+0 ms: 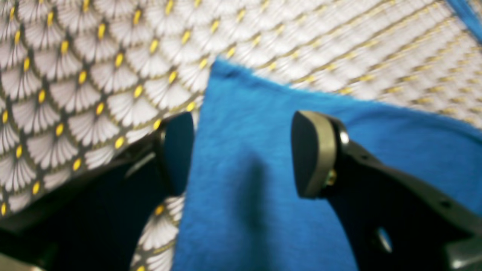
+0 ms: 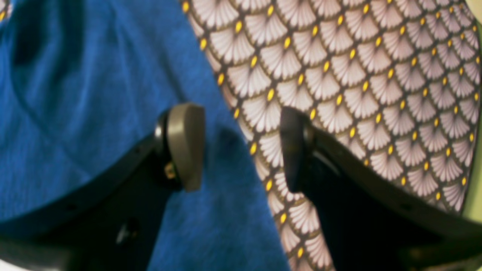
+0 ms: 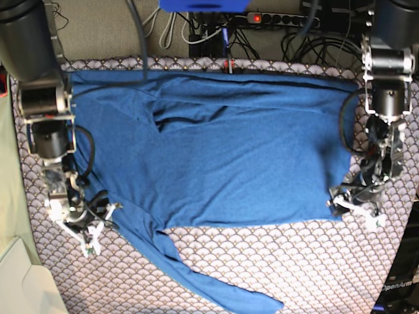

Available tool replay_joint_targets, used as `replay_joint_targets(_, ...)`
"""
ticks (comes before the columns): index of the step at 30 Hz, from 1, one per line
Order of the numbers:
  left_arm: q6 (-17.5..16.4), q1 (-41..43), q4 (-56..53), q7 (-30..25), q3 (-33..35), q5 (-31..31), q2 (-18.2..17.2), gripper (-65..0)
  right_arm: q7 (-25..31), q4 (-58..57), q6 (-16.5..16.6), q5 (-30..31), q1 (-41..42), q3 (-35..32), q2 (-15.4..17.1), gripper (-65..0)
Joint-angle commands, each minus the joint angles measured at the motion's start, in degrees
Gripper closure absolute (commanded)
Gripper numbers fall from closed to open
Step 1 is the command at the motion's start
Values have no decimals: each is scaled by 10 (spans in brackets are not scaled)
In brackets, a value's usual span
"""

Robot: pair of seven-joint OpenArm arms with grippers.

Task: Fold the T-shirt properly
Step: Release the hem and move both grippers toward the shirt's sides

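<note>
Plain medium-blue long-sleeved knit T-shirt (image 3: 222,154) spread rumpled, one sleeve trailing; left hand (image 1: 243,154) and right hand (image 2: 243,148) open, empty.

The T-shirt (image 3: 216,163) covers most of the tablecloth (image 3: 314,261). Bare cloth stays free near the front right, beside the sleeve (image 3: 216,288). Cables (image 3: 288,39) crowd the far edge.

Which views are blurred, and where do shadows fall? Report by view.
Left wrist: soft blur all over; a dark shadow streak on the T-shirt between the fingers. Right wrist: blurred, tablecloth sharper. Base: sharpest, evenly lit.
</note>
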Motion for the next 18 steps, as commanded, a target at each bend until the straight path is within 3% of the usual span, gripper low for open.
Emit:
replay_joint_targets(1,-4,-22,-2,-19,4,-4,-9,-402,24,-6,-4,1,26,2,6,-331)
replay_joint_targets(7,-4,-28,-17,-36,27,-5,-9,-402,79,-39,-5,1,25,5,8,-349)
replay_joint_targets(18,-4,-23,-21,-36,26,-5,-12,-402,80,-36,-5,3,-42,6,6,-352)
